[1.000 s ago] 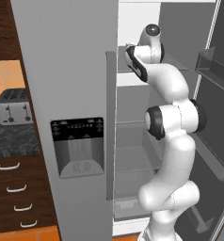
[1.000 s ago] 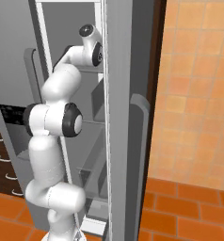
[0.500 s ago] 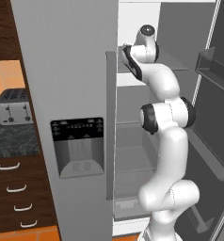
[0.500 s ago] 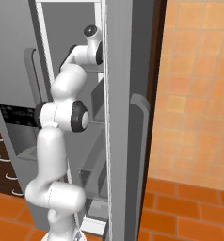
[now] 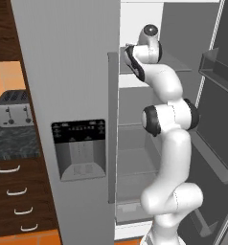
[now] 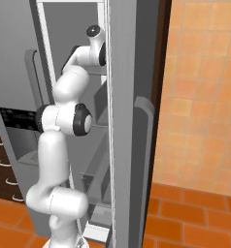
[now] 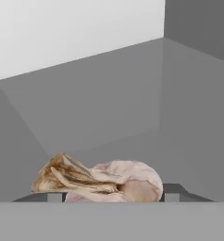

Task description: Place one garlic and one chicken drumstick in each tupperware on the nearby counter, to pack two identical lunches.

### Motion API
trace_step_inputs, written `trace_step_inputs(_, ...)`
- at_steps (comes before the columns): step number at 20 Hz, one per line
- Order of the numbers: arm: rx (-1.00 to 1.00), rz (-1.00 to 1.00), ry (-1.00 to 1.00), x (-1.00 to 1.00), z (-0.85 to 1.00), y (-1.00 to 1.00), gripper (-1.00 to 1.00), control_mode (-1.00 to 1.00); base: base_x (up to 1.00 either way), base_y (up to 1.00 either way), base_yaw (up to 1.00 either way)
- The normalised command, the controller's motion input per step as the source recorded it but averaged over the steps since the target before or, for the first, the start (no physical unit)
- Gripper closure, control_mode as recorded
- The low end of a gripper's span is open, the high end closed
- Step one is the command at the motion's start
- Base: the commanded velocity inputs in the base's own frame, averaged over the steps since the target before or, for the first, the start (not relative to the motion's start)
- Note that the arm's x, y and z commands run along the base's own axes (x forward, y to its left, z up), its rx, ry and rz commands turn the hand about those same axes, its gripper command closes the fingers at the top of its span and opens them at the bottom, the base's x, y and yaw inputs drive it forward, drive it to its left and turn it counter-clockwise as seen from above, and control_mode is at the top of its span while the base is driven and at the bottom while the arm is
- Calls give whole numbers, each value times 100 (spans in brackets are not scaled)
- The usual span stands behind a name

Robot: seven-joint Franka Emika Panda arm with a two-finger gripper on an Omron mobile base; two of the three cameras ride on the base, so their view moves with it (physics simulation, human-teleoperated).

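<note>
Drumstick lies at bottom centre of hand view, directly between the claw tips, long axis left-right across them; clamped or not: cannot tell.

Arm is reached into the open fridge at upper-shelf height. Access is bounded on the left by the closed door edge with its vertical handle, on the right by the open door and its bins. In the hand view the gripper is fronted by a chicken drumstick, lying between the finger tips. Beyond it, bare grey shelf floor and back walls: free room above and behind. Toaster stands on the counter, well left.
</note>
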Motion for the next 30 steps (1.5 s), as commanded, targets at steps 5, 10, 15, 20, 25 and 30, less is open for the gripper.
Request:
trace_step_inputs(5, -3, 0, -27, -72, -13, 0, 100, -100, 0, 0, 0)
trace_step_inputs(10, 0, 0, 1, -100, 18, 0, 100, -100, 0, 0, 0)
trace_step_inputs(15, -5, 0, 11, -100, 94, 3, 100, -100, 0, 0, 0)
trace_step_inputs(20, -8, 0, 17, -100, 25, 29, 100, -100, 0, 0, 0)
trace_step_inputs(25, -3, 0, 7, -100, -41, 12, 100, -100, 0, 0, 0)
trace_step_inputs(30, 0, 0, 1, -100, -60, -5, 100, -100, 0, 0, 0)
